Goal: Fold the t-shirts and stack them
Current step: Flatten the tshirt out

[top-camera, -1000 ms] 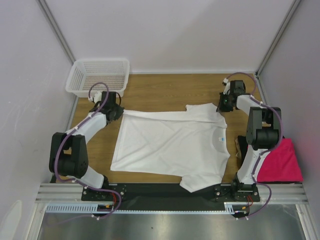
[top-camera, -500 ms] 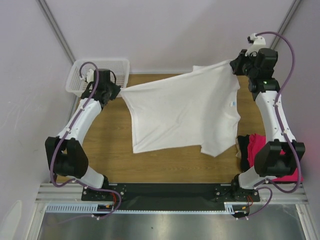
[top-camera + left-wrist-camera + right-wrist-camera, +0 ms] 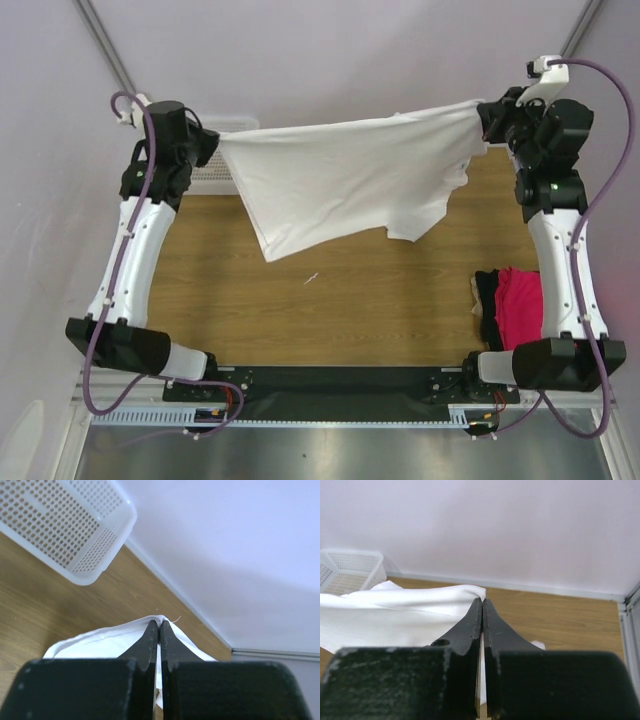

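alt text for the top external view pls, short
A white t-shirt hangs stretched in the air over the wooden table, with the left gripper and right gripper each shut on an edge. A pink shirt and a black shirt lie bunched at the table's right side.

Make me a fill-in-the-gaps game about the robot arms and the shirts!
1. The white t-shirt hangs in the air between ___ grippers.
2. The left gripper and the right gripper are both ___ on its cloth.
3. The pink t-shirt lies on the table beside the ___ arm.
4. The mesh basket is coloured ___.
Missing words: two, shut, right, white.
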Robot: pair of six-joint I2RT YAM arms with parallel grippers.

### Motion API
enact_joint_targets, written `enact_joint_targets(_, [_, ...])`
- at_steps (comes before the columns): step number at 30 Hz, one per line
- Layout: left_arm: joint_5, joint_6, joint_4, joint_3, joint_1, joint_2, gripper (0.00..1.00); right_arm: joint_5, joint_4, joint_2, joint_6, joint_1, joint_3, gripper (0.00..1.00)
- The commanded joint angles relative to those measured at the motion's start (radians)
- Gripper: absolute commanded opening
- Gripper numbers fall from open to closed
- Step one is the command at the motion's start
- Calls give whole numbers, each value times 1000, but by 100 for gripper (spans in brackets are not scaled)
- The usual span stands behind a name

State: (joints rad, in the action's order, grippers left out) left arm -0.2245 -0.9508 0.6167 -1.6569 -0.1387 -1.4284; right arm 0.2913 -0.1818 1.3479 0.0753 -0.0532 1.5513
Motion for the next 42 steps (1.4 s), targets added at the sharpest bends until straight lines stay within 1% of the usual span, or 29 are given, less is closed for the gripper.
enact_joint_targets(1, [-44,47,43,-69,14,88,0,-44,81,-111,21,-7,-3,0])
enact_joint_targets(5, [-30,15,104,-96,25,128,0,-53,61,-182,27,-2,-2,0])
enact_joint_targets(6, [-12,-5,151,-124,36,131,0,-57,55,-193,18,3,-3,0])
enact_joint_targets(9, [23,-14,216,-179,48,134,0,-87,19,-237,-3,18,-7,0])
enact_joint_targets(10, [28,-17,268,-196,53,132,0,-93,12,-249,-9,24,-10,0])
enact_joint_targets(14, [45,-26,375,-250,60,140,0,-110,-8,-320,-12,41,-51,0])
enact_joint_targets(18, [62,-48,434,-245,74,177,0,-107,-50,-389,4,50,-76,0])
enact_joint_targets(24, [66,-60,544,-247,79,230,0,-107,-123,-455,1,50,-86,0])
enact_joint_targets(28, [59,-63,591,-241,80,272,0,-113,-172,-493,3,50,-80,0])
enact_joint_targets(31, [33,-59,635,-271,79,293,0,-113,-228,-523,11,50,-71,0])
enact_joint_targets(35, [2,-40,706,-352,79,296,0,-115,-283,-572,17,50,-50,0])
enact_joint_targets(42, [-1,-34,758,-392,79,326,0,-147,-413,-604,15,50,35,0])
